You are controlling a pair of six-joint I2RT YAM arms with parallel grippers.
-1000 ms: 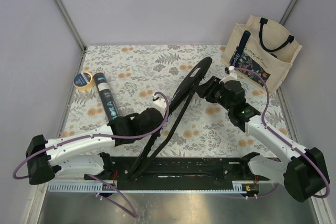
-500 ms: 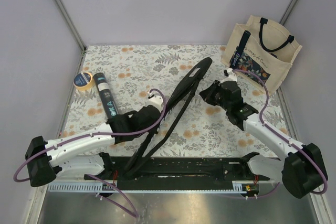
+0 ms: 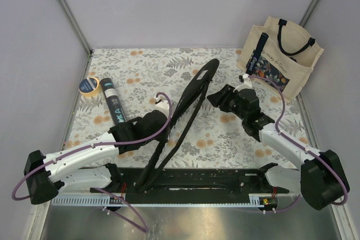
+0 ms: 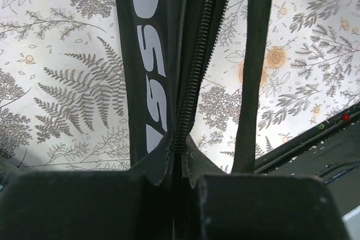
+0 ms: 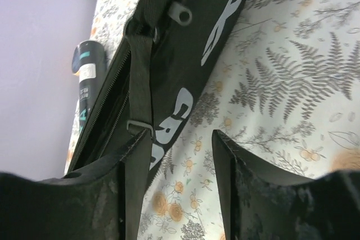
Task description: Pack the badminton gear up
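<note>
The long black racket bag (image 3: 188, 102) marked "CROSSWAY" stands on edge, slanting from the table's middle back down to the near rail. My left gripper (image 3: 167, 121) is shut on the bag's zipper seam (image 4: 181, 144) about halfway along, the fabric pinched between the pads. My right gripper (image 3: 214, 97) is open just right of the bag's wide end. Its left finger (image 5: 132, 161) lies against the bag's strap (image 5: 139, 82), and the bag's side and tablecloth show between the fingers. The black tube with teal lettering (image 3: 114, 108) lies at the left, also seen as the tube (image 5: 84, 77) behind the bag.
A cream tote bag (image 3: 281, 54) with dark handles stands at the back right corner. A yellow-rimmed tape roll (image 3: 89, 85) lies by the tube's far end. The black rail (image 3: 225, 181) runs along the near edge. The floral tablecloth (image 3: 225, 133) covers the table.
The bag's wide far end has swung left and stands steeper. My left gripper has stayed nearly in place with the seam in its grip. My right gripper has stayed nearly in place beside the bag.
</note>
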